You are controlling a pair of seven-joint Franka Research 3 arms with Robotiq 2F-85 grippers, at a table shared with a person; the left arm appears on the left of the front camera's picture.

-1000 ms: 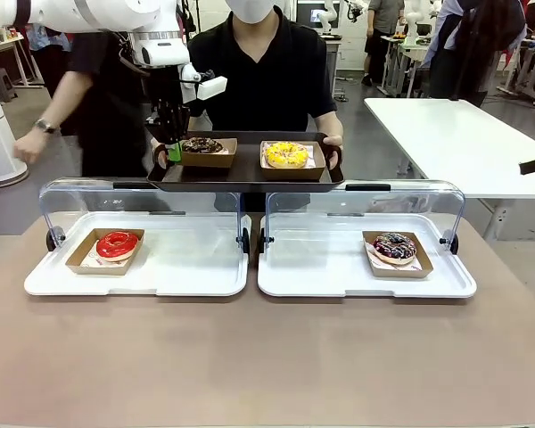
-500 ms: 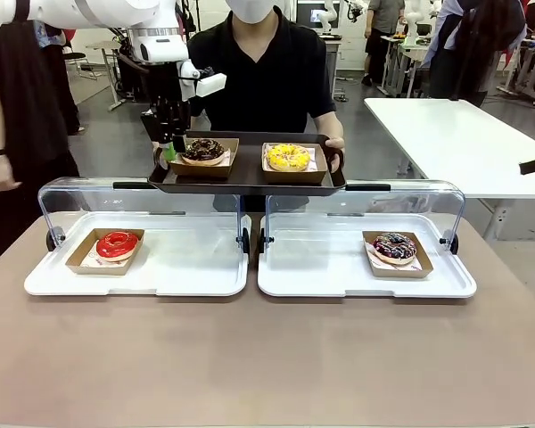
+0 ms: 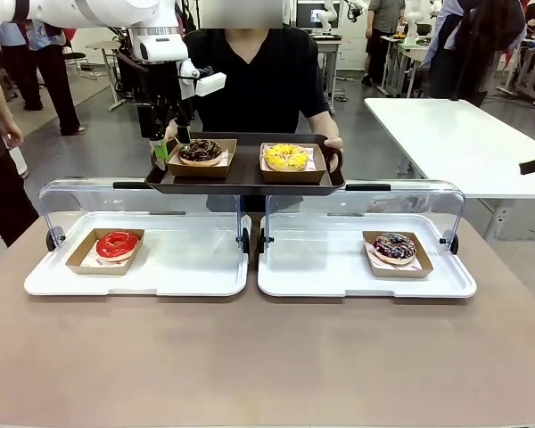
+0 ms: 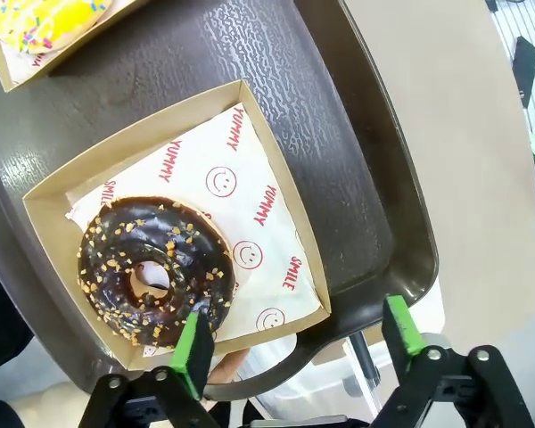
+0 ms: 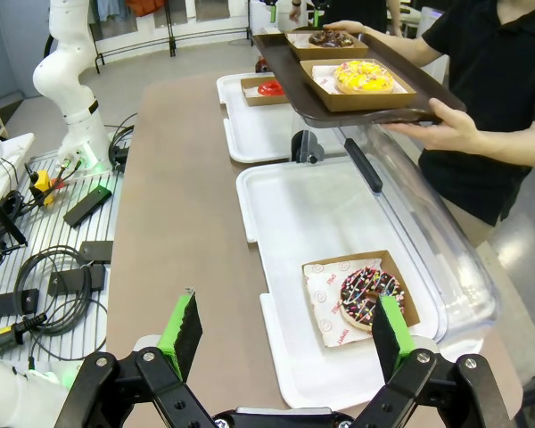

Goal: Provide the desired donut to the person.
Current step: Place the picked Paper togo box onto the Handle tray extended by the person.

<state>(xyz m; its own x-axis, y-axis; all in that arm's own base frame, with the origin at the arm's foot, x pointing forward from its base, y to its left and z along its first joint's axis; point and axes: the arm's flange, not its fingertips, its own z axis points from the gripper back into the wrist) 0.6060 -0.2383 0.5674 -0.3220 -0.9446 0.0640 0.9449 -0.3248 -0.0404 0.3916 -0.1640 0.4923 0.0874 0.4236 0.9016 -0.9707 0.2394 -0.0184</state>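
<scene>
My left claw [image 3: 167, 147], spread and holding nothing, hangs at the left end of the dark tray [image 3: 246, 177] the person [image 3: 254, 80] holds; the chocolate donut [image 3: 200, 152] in its paper box [image 4: 174, 227] lies just right of it, one box corner pointing between my fingers, a round thing with no long axis. My right claw [image 5: 281, 343] is spread wide over the tabletop [image 3: 267, 357], well away

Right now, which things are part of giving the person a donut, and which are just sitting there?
Part of the job:
- chocolate donut in its box
- dark tray the person holds
- left claw, open beside that box

Just sitting there:
- yellow donut
- red donut
- sprinkled donut
- right claw, open
</scene>
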